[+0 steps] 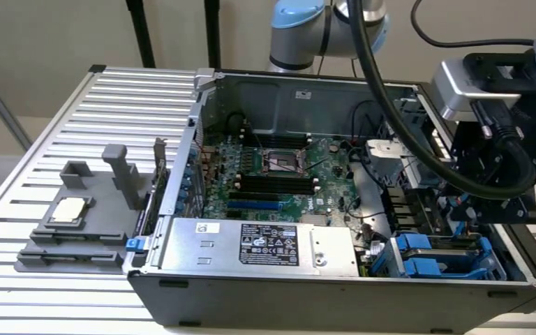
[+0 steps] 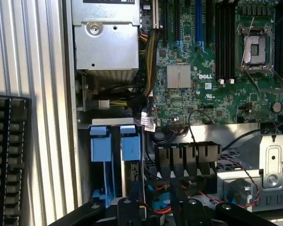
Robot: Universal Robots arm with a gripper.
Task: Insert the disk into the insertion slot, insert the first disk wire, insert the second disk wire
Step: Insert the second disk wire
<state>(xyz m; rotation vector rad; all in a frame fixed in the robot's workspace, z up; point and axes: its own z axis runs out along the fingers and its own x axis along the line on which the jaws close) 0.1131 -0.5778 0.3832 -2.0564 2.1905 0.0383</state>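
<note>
Site: open case [image 1: 249, 296] lying flat on slatted table [image 1: 26, 293], motherboard [image 2: 212, 99] facing up, power supply [image 1: 259, 244] along the near wall.

Gripper [image 2: 155, 200]: low over the drive cage, at the exterior view's right. Fingers [image 2: 133, 190] stand apart. Red and black leads and a dark shroud show through the gap, with nothing clamped between. Reads as parted and empty-handed.

Disk [image 2: 131, 157]: on edge in the slot [image 2: 114, 162], its blue tab uppermost and a silver-grey edge visible under the tab. A second blue-tabbed frame [image 2: 99, 143] sits just beside it in the neighbouring bay. Both tabs sit about level, so the disk looks fully down, though I cannot see the bottom of the bay to confirm it. One finger is near the disk's end; I cannot tell whether it touches.

Step in hand, my judgement: the disk-in-slot step looks finished or all but finished. The hand is off the disk and positioned just over it. No wire is in the gripper, and I cannot make out a connector on the disk.

Next move calls for:
- Clearing the cage without snagging the thin leads that cross under the fingers.
- A narrow, square grip on a small connector.
- Close alignment with the disk's port, which is hidden from both views, so a fresh look from the wrist camera.
</note>
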